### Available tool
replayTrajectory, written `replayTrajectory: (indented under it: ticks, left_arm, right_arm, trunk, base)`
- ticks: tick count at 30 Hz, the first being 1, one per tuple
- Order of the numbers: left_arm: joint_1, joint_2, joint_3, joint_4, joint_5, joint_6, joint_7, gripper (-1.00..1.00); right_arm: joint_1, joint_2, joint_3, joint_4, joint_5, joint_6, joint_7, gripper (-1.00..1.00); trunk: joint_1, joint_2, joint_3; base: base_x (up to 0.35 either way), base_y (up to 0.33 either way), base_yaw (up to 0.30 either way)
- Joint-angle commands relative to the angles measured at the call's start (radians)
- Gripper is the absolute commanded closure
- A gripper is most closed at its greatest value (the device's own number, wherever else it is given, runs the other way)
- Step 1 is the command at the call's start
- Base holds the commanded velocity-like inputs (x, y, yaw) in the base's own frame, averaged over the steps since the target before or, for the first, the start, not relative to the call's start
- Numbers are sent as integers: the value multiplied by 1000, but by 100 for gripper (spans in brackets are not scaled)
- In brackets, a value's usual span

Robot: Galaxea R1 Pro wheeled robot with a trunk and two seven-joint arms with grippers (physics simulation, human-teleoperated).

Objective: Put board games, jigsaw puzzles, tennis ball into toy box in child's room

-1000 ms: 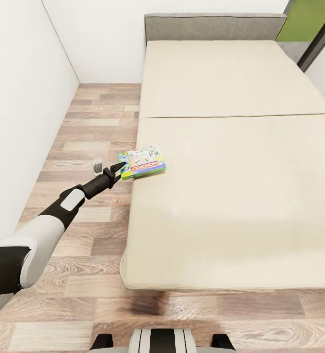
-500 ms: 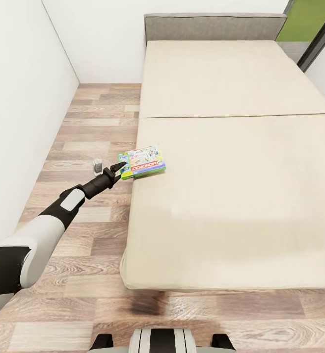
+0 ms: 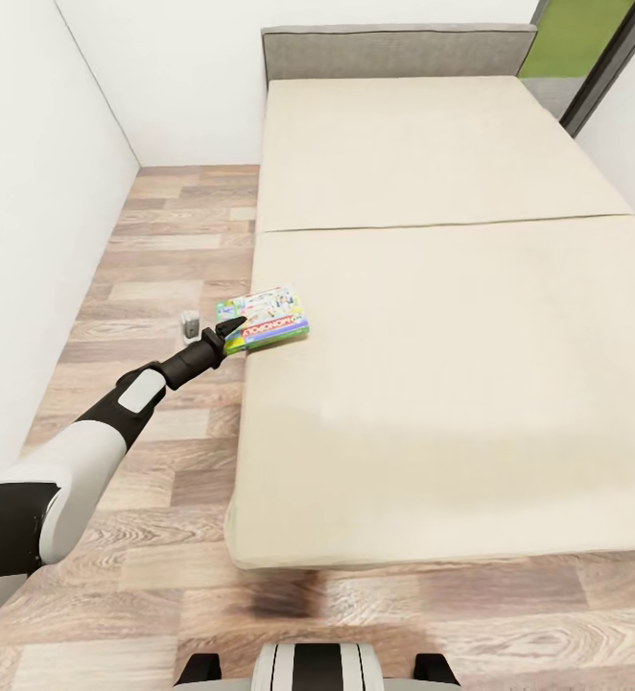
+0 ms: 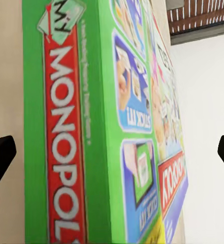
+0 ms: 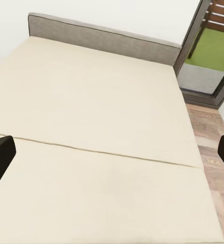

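One of the board games, a green-edged Monopoly box [image 3: 263,319], lies flat on the bed [image 3: 433,384] at its left edge. My left gripper [image 3: 229,333] reaches to the box's near left corner. In the left wrist view the box [image 4: 91,127] stands close between the two fingertips of the left gripper [image 4: 112,152], which are spread wide and open. My right gripper [image 5: 112,155] is open too, its fingertips apart over the bare beige cover [image 5: 101,122]. The table, toy box, jigsaw puzzles and tennis ball are out of view.
A white wall [image 3: 30,240] runs along the left, with a strip of wood-plank floor [image 3: 154,288] between it and the bed. A small grey object [image 3: 191,326] stands on that floor beside the bed. The grey headboard [image 3: 394,50] and a glass door [image 3: 586,48] are at the back.
The whole head picture has shifted left, so the camera moved. The left gripper's tips now sit closer against the Monopoly box's corner. The box lies where it was on the bed.
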Motion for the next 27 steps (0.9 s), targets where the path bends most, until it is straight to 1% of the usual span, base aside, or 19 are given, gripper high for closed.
replayTrajectory:
  ticks: [1,10,27]
  left_arm:
    - [0,1,-7,0,11,8,-1,-100]
    - [0,1,-8,-5,12,8,-2,-100]
    - [2,1,-8,-10,13,8,-3,-100]
  right_arm:
    - [-4,0,2,0,6,5,7,-100]
    - [-4,0,1,0,6,5,7,-100]
    - [-4,0,1,-1,6,5,7,-100]
  trunk:
    - [0,0,-1]
    - [0,0,-1]
    - [0,0,-1]
  base:
    - [0,0,-99]
    - [0,0,-52]
    - [0,0,-9]
